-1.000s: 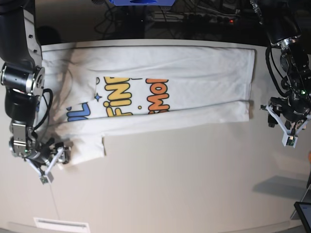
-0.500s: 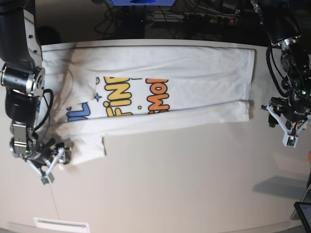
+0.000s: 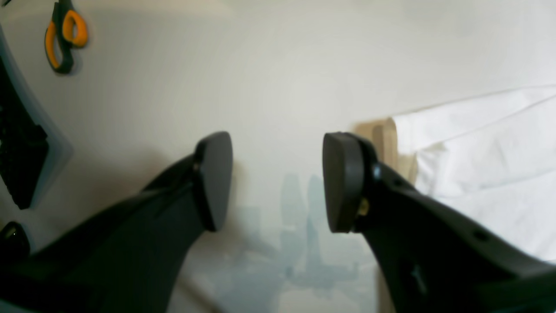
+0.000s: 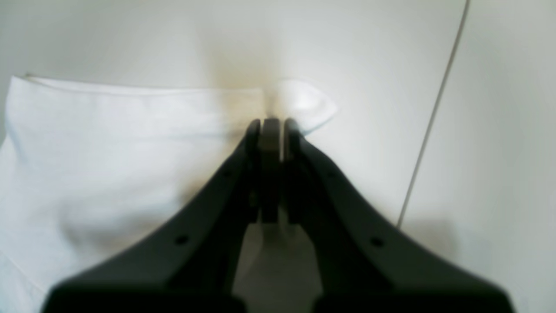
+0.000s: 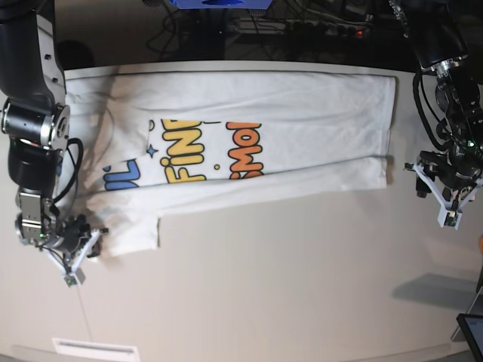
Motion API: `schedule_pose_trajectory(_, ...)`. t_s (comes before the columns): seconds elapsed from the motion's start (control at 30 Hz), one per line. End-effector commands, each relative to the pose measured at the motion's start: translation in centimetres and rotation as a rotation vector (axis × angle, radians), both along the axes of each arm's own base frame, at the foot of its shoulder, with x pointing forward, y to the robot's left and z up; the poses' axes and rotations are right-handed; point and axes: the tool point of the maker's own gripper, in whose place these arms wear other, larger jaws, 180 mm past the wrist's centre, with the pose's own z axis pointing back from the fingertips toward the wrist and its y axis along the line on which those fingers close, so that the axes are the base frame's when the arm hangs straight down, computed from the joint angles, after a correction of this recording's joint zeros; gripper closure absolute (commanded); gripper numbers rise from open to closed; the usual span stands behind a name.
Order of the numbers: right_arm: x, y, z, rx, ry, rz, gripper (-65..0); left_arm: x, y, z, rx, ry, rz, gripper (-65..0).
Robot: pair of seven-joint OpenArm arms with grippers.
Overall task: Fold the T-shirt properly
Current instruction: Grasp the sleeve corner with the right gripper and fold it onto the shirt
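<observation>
My right claw [image 4: 273, 130] has just snapped together on the sleeve corner of the shirt [image 5: 302, 121]; a second ago its fingers stood wide beside that corner, and now a little tuft of white cloth pokes out past the tips in the wrist view. I take that as the pinch made, so the sleeve can be lifted and carried over (assuming the grip holds).

The shirt lies flat across the far half of the bench [image 5: 287, 286], print up, partly folded lengthwise. My left claw [image 3: 278, 180] hangs just off the hem corner, fingers apart, holding nothing, with the cloth edge beside one finger.

Scissors [image 3: 65, 37] with orange handles lie well off on the bench. Nothing sits on the shirt or in the fold's path.
</observation>
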Motion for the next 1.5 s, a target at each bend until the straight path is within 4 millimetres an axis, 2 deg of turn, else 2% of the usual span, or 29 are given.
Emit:
schedule_pose_trajectory(0.0,1.4,-0.7,2.0,-0.007,-0.043,-0.012,0.0,0.7,0.6,1.6,0.024,-0.041,0.0,-32.8)
schedule_pose_trajectory(0.23,0.6,-1.6,2.0,-0.072,-0.023,-0.002,0.0,0.5,1.1,0.5,0.005,-0.015,0.017,-32.8)
schedule_pose_trajectory(0.3,0.4,-2.0,2.8,-0.115,-0.036,0.007,0.0,0.5,1.1,0.4,0.001,-0.012,0.02,-32.8)
schedule_pose_trajectory(0.4,0.2,-1.2,3.8,-0.16,-0.052,0.028,0.0,0.5,1.0,0.3,-0.002,-0.012,0.018,-32.8)
schedule_pose_trajectory(0.53,-0.7,-1.4,4.6,-0.222,-0.053,0.035,0.0,0.6,0.9,0.3,-0.005,-0.014,0.018,-32.8)
schedule_pose_trajectory(0.67,-1.5,-0.8,5.6,-0.27,-0.06,0.044,0.0,0.6,0.9,0.3,-0.005,-0.015,0.018,-32.8)
schedule_pose_trajectory(1.17,-6.9,-2.6,7.1,-0.454,0.021,0.018,0.0,0.6,0.8,0.2,-0.008,-0.013,0.015,-32.8)
schedule_pose_trajectory(1.47,-10.1,-2.5,7.7,-0.52,0.05,0.008,0.0,0.5,0.3,-0.3,-0.021,-0.007,0.012,-32.8)
